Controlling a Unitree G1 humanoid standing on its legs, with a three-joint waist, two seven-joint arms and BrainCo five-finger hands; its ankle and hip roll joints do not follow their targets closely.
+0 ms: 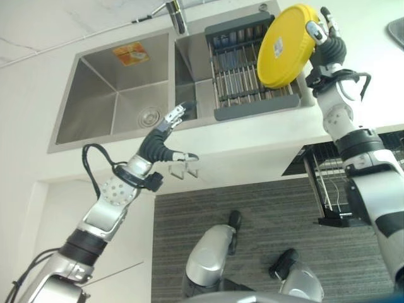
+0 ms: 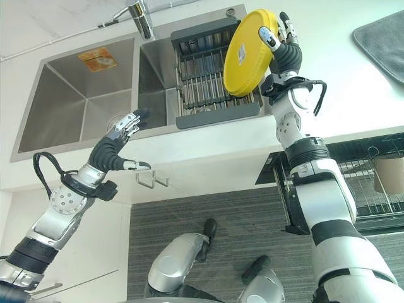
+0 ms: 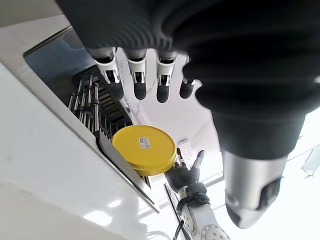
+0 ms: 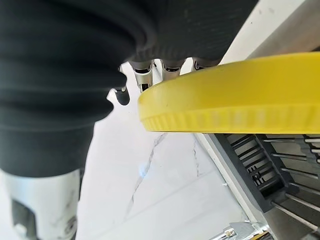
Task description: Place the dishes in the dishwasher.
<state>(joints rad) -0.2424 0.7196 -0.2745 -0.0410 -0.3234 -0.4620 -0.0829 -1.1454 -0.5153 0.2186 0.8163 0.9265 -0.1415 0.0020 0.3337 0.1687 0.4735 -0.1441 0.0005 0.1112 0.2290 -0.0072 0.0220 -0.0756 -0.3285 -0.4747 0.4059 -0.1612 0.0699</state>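
A round yellow plate stands tilted on edge in the right end of a dark dish rack that sits in the sink's right basin. My right hand is open around the plate at its right rim, fingers behind it and thumb across its face. In the right wrist view the plate's ribbed rim crosses just past the fingers. My left hand hovers open over the counter's front edge by the sink, holding nothing. From its wrist view the plate shows far beyond its straight fingers.
The steel sink has a bare left basin with a drain, and a tap at the back. The dishwasher's pulled-out wire rack shows below the counter on the right. A grey mat lies on the counter at far right.
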